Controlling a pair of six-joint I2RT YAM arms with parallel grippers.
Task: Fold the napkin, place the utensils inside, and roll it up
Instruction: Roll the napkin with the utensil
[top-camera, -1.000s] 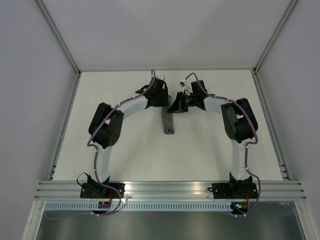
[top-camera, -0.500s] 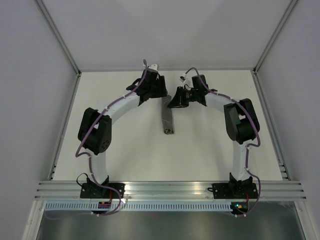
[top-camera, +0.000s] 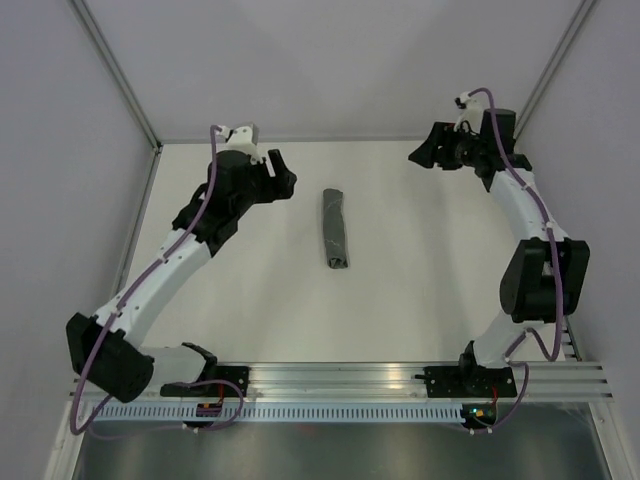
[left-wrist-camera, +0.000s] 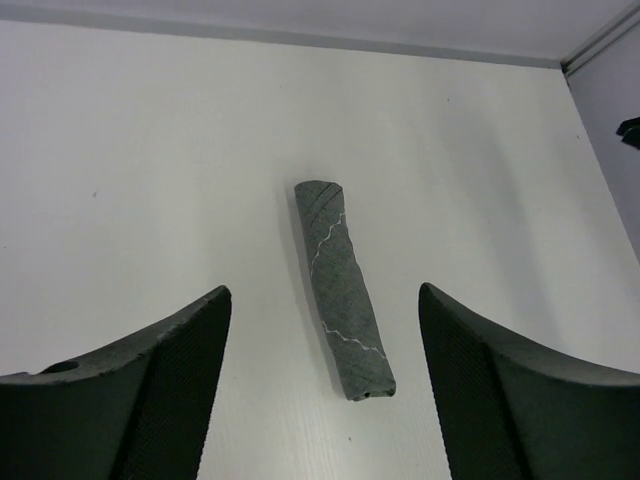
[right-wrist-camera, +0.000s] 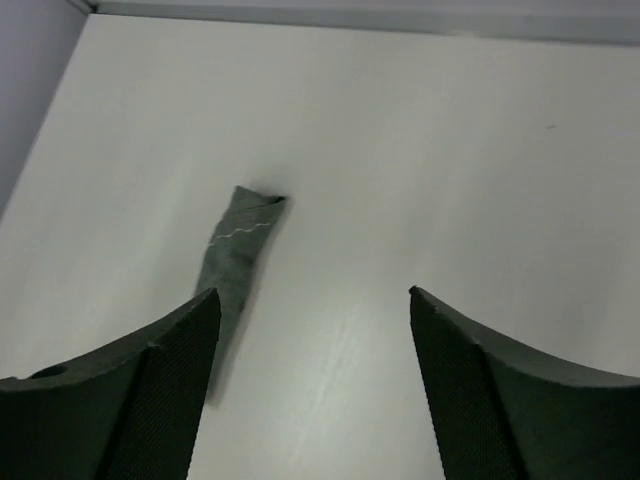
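The dark grey napkin (top-camera: 336, 228) lies rolled into a tight tube on the white table, with a light stitched line across it (left-wrist-camera: 340, 285) (right-wrist-camera: 232, 255). No utensils show; whatever is inside the roll is hidden. My left gripper (top-camera: 285, 178) hangs open to the left of the roll, apart from it, its jaws wide (left-wrist-camera: 325, 385). At the far right, near the back wall, my right gripper (top-camera: 420, 155) is raised and open, nothing between its fingers (right-wrist-camera: 312, 380).
A metal frame rail (top-camera: 340, 380) runs along the near edge of the table. Grey walls close in the left, right and back sides. In the left wrist view the right arm's tip (left-wrist-camera: 630, 130) shows at the far right edge.
Both grippers let go of the roll's far end and opened. The left arm swung out to the left, the right arm lifted away to the far right corner. The roll stayed put.
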